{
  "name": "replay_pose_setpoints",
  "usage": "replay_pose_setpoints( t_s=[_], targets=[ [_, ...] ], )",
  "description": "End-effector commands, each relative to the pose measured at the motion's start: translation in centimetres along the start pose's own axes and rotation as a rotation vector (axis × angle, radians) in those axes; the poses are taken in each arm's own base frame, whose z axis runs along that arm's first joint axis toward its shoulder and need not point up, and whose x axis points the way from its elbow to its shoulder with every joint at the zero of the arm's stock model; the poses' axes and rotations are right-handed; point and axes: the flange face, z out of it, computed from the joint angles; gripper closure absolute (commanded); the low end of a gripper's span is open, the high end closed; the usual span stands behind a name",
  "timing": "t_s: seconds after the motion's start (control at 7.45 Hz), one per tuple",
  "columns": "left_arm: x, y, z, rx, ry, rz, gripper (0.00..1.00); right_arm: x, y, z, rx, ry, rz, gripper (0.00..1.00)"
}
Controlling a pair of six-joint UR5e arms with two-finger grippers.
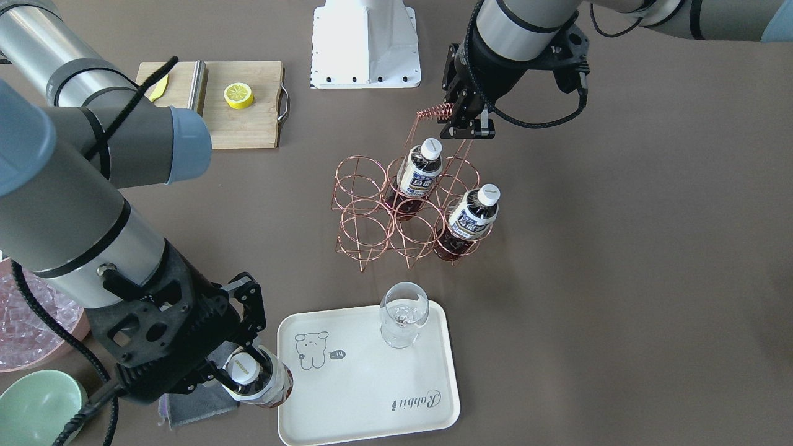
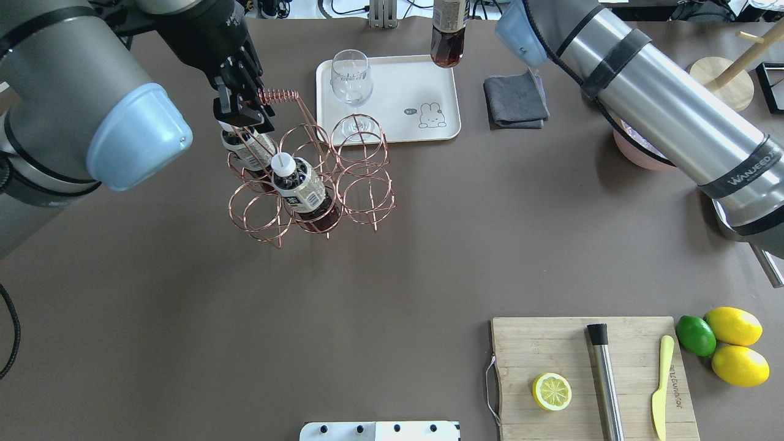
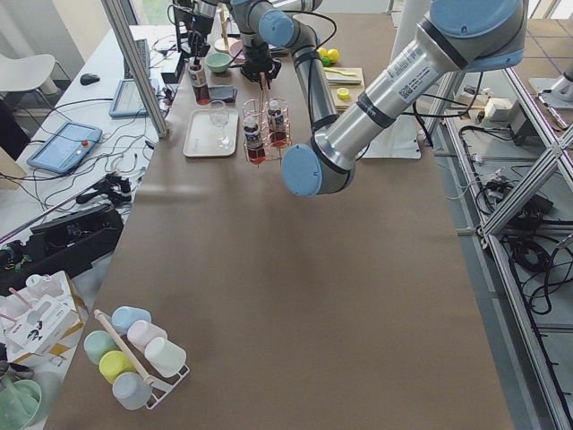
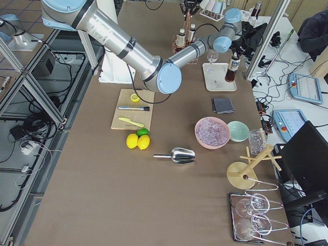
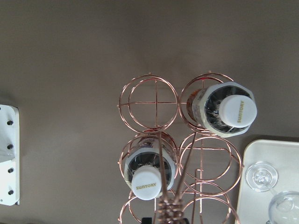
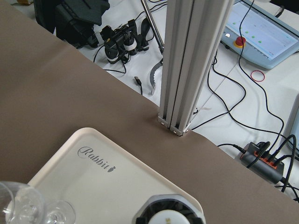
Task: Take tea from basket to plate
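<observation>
My right gripper (image 1: 245, 371) is shut on a tea bottle (image 1: 272, 385) with a white cap, at the corner of the cream plate (image 1: 372, 384). I cannot tell whether the bottle touches the plate. It also shows in the overhead view (image 2: 447, 37) and the right wrist view (image 6: 168, 218). Two more tea bottles (image 1: 420, 167) (image 1: 474, 214) stand in cells of the copper wire basket (image 1: 362, 232). My left gripper (image 1: 468, 127) is shut on the basket's coiled handle (image 1: 433, 113), above the bottles.
A clear stemmed glass (image 1: 403, 313) stands on the plate's corner nearest the basket. A grey cloth (image 2: 514, 101), a pink bowl (image 1: 31, 322) and a mint bowl (image 1: 37, 409) lie beside the plate. A cutting board (image 2: 588, 373) with half a lemon lies near the robot.
</observation>
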Motion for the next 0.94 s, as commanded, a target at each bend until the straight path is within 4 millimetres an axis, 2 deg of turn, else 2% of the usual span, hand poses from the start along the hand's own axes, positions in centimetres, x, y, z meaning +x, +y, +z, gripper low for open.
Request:
replay_pose_setpoints(
  t_s=[0.0, 0.27, 0.4, 0.67, 0.81],
  targets=[
    [1.5, -4.8, -2.2, 0.056, -0.01, 0.04, 1.0, -3.2, 1.7, 3.5, 0.037, -0.011, 0.054, 1.0],
    [1.9, -8.5, -2.7, 0.077, -0.014, 0.052, 1.0, -2.6, 2.2, 4.6, 0.049, -0.004, 0.066, 1.0],
    [2.9, -11.2, -4.0, 0.112, -0.032, 0.074, 1.0, -3.0, 2.1, 4.7, 0.058, 0.0, 0.082, 1.0],
    [4.9, -17.7, -5.0, 0.146, -0.034, 0.1, 1.0, -4.1, 2.4, 5.1, 0.081, -0.017, 0.107, 1.0],
    [5.9, -22.0, -6.4, 0.154, -0.027, 0.154, 1.0, -4.3, 3.1, 5.8, 0.09, -0.013, 0.113, 1.0]
  ],
)
